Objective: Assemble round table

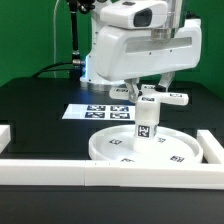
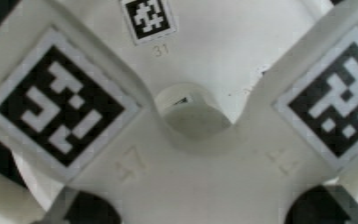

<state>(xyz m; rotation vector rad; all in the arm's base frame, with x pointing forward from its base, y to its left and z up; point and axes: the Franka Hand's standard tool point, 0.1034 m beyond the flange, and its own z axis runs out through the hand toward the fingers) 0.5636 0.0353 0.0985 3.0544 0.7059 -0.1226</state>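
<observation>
The large round disc (image 1: 112, 150) lies flat near the table's front, in the exterior view. The short thick cylinder leg (image 1: 146, 128) stands upright on its middle. The flat cross-shaped foot piece (image 1: 176, 97) sits level on top of the leg. My gripper (image 1: 150, 90) comes down onto it from above. In the wrist view the foot piece (image 2: 194, 60) fills the picture, with tagged arms and a notch between them. The piece's centre sits between my dark fingertips (image 2: 83, 206), and the gripper (image 2: 202, 208) is shut on it.
The marker board (image 1: 98, 110) lies on the black table behind the disc. Long white border rails run along the front (image 1: 90, 172), at the exterior view's left (image 1: 5, 135) and right (image 1: 211, 146). A green wall stands behind.
</observation>
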